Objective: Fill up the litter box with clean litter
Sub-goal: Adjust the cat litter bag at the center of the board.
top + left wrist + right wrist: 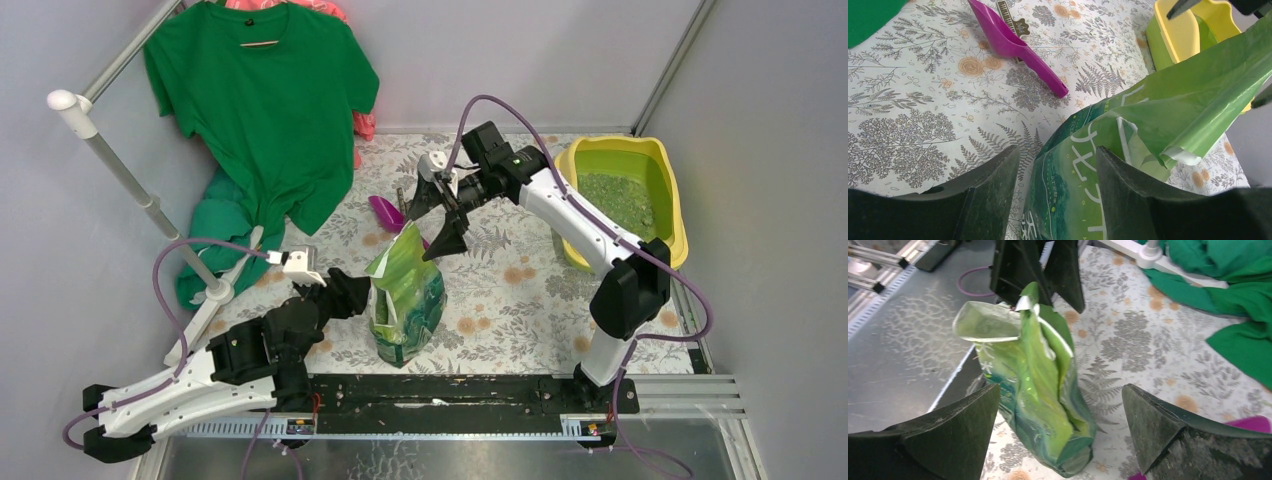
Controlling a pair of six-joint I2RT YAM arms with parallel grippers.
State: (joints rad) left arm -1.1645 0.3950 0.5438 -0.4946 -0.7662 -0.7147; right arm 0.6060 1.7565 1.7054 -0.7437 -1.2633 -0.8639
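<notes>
The yellow litter box (672, 195) stands at the far right, with green litter (615, 200) lying in it; its rim also shows in the left wrist view (1178, 35). A glossy green bag (405, 295) stands upright at the table's middle, its top open and crumpled. My left gripper (352, 292) is partly open, its fingers on either side of the bag's left edge (1073, 175). My right gripper (432, 222) is wide open and empty, hovering just above and behind the bag's top (1033, 370). A purple scoop (385, 212) lies on the cloth behind the bag.
A green T-shirt (260, 110) hangs from a white rack (130, 180) at the back left, with green cloth (215, 235) heaped at its foot. A metal rail (450, 395) runs along the near edge. Grey walls close in on both sides.
</notes>
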